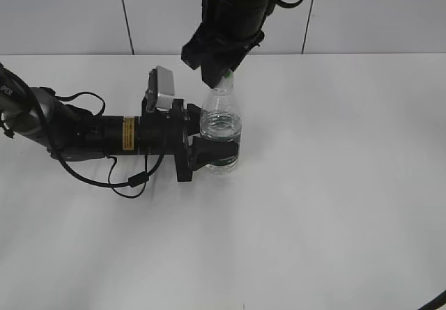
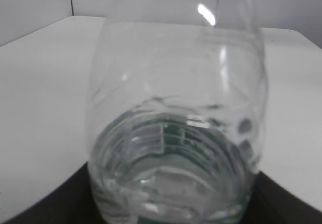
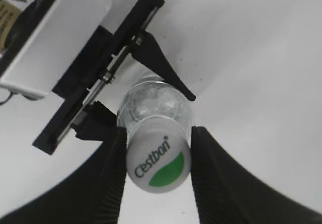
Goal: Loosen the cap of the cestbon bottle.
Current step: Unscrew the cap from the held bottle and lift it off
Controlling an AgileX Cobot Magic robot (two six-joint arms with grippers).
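The white table [image 1: 334,205] carries one thing only, and both arms are gathered on it, a little left of centre and nearer the far edge than the near one. The left arm lies low across the table from the left edge, its left gripper [image 1: 212,150] closed around the lower body of the cestbon bottle [image 1: 221,125] at the label band; judged from that grasp, it serves as a clamp so the bottle cannot spin or tip. The bottle stands upright, partly filled with water. The right arm comes down from the far edge, and its right gripper [image 3: 157,171] has a dark finger on each side of the cap [image 3: 158,158], closed in on it or very nearly so. That top-down hold suits twisting about the bottle's axis. The cap looks seated on the neck, so loosening seems not yet done.
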